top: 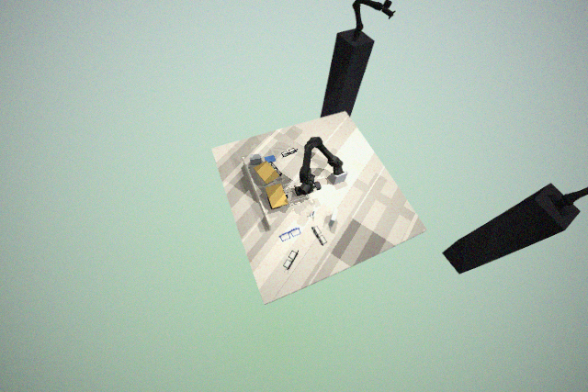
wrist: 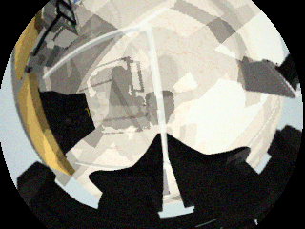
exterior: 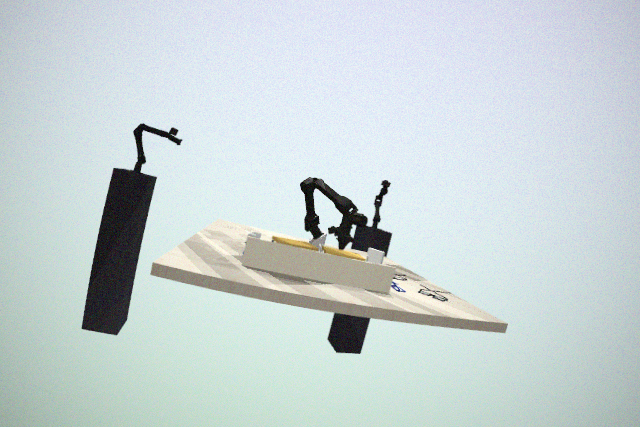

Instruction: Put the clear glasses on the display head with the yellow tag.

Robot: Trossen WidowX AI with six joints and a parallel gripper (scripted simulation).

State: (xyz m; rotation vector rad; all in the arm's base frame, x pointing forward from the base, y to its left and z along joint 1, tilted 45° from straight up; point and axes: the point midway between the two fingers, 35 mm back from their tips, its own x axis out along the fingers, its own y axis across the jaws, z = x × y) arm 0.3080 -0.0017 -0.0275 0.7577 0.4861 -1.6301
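My gripper (top: pixel 298 191) (exterior: pixel 342 247) (wrist: pixel 161 135) is shut on the clear glasses (wrist: pixel 156 78), above the table in front of the heads. In the wrist view a pale bar runs up from the fingertips and a thin temple reaches left towards the heads. The glasses are not on a head. The nearer display head (top: pixel 277 196) (wrist: pixel 35 126) has a yellow top and a black front with a small yellow mark. The other head (top: pixel 266 172) (wrist: pixel 21 54) has dark glasses (wrist: pixel 53 30) at its front. Its tag cannot be made out.
A long pale wall (top: pixel 256 195) (exterior: pixel 315 268) stands behind the heads. A blue block (top: pixel 269 158) is beside the farther head. Blue glasses (top: pixel 285 234) and several dark pairs lie on the table (top: pixel 399 221). Two other arms stand on dark pillars (top: pixel 348 70) (exterior: pixel 118 251) beyond the table.
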